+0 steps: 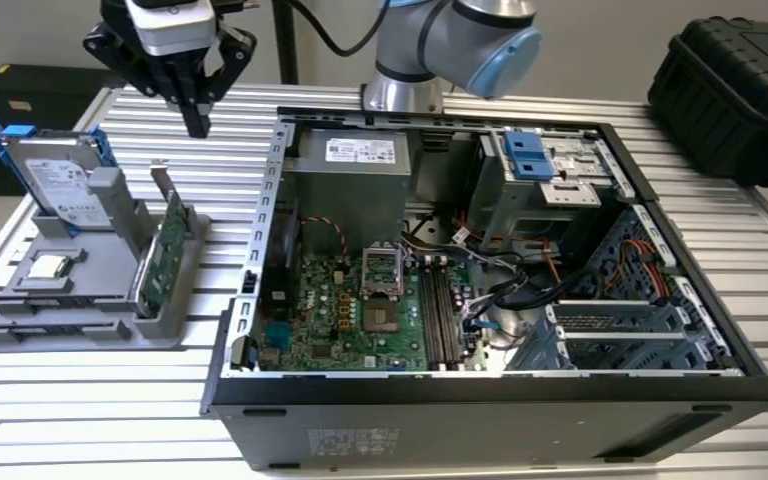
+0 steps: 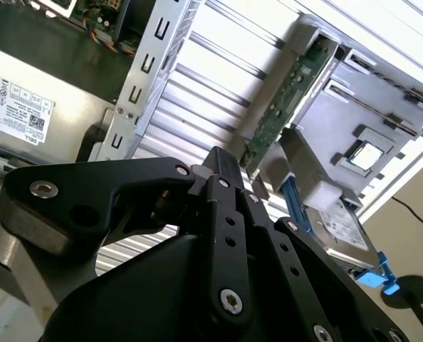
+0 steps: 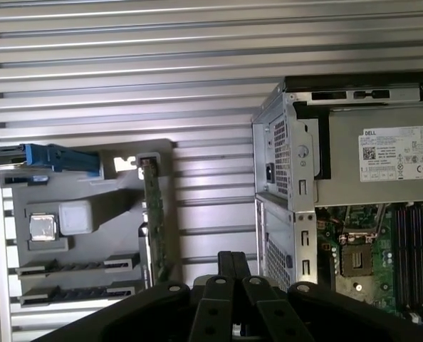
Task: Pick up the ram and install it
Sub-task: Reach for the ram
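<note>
Hovering gripper [image 1: 197, 126] clenched empty over table beside gray holder [image 1: 91, 310], near upright green card [image 1: 157, 265].

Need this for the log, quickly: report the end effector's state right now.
Black two-finger end effector: closed, with nothing visible between its fingers, above the ribbed silver metal table.

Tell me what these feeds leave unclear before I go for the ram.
- Holder's two long slots: first wrist view, dark and narrow; whether the ram sits there is unclear.
- Motherboard slots: exterior view, too small to tell filled from empty.
- Drive: first wrist view, cut off by the frame edge.
- Table below the gripper: second wrist view, hidden by the gripper's body.
</note>
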